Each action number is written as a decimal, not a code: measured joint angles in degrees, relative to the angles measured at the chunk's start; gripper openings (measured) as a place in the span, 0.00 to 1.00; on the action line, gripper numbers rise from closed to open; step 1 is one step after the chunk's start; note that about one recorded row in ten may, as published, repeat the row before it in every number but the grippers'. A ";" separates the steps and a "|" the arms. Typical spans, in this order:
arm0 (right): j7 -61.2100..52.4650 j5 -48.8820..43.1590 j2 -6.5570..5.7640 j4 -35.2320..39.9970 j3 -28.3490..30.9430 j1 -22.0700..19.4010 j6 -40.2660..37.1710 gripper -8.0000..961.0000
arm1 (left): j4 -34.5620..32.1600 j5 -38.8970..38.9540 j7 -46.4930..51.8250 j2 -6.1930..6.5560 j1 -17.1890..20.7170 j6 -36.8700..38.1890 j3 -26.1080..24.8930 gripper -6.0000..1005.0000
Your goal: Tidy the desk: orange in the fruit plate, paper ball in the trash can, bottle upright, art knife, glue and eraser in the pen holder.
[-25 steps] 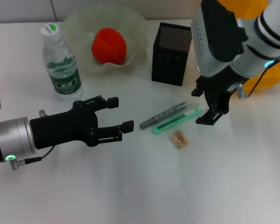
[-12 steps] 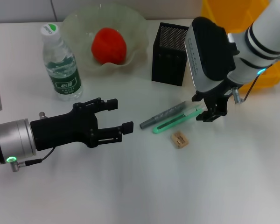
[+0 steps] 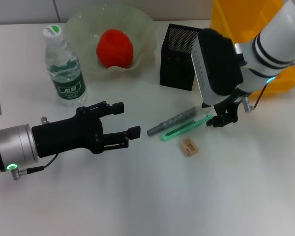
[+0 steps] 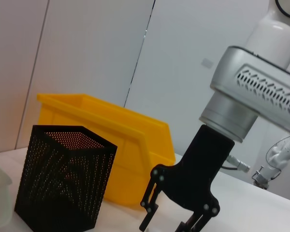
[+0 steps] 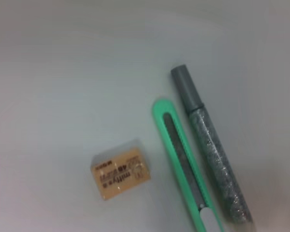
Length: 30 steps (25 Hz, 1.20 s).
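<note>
Jaws of the right gripper (image 3: 220, 118) stand spread and empty, low over the far end of the green art knife (image 3: 186, 126), which lies flat on the counter (image 3: 152, 196) close beside the grey glue stick (image 3: 172, 121) along its length; the wrist view shows the pair side by side with the tan eraser (image 5: 120, 169) a little apart from them. Jaws of the left gripper (image 3: 122, 120) are also apart and hold nothing; that arm hangs over the counter near the knife's other end, seemingly idle. Judging by how things lie, the orange (image 3: 115, 47) is already in the glass fruit plate (image 3: 83, 24) and the water bottle (image 3: 64, 66) already stands upright beside it, so the step in hand looks like gathering the stationery, starting with the knife or the glue. The next move probably calls for setting the fingers down astride one slim body only; since the two lie close together, closing carelessly could pinch both or roll the glue away. Then it needs a lift and a carry to the black mesh pen holder (image 3: 179, 56), which stands just behind them. I see no paper ball. White and plain, the counter carries a yellow bin (image 4: 111, 145) behind the holder, and pale wall panels close off the room.
</note>
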<state>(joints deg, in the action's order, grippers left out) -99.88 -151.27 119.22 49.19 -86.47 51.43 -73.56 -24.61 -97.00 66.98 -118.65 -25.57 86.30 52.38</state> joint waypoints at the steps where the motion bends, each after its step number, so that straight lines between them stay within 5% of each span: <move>1: 0.00 -0.01 0.01 -0.35 -0.79 -0.03 0.66 0.49 | 0.00 0.01 0.00 0.00 0.00 -0.01 0.00 0.86; 30: 0.41 -0.60 0.05 -2.29 -3.27 1.73 -1.00 0.29 | 0.00 1.69 -0.24 0.17 -0.09 -0.08 -0.18 0.86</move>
<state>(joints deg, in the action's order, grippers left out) -99.47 -151.86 119.27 46.90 -89.74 53.17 -74.56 -24.61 -95.31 66.74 -118.48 -25.67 86.22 52.20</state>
